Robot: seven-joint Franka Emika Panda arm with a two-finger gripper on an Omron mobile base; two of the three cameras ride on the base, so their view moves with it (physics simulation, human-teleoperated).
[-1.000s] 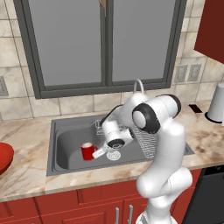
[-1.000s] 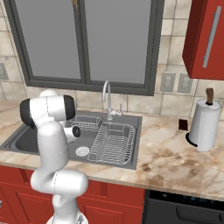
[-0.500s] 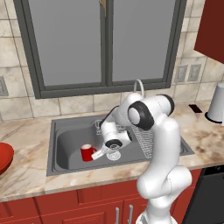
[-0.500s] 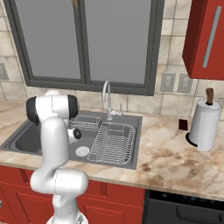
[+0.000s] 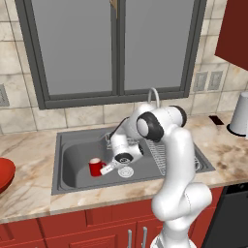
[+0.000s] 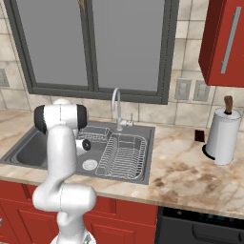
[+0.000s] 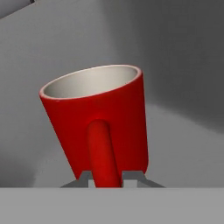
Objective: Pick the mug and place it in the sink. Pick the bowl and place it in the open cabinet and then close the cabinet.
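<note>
One mug sits in the sink, handle between claw tips; grip unclear, a retreat could topple it.

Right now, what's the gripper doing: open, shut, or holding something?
Gripper: its fingertips sit on either side of the mug handle, low in the sink. Whether they are clamped on it cannot be told.
</note>
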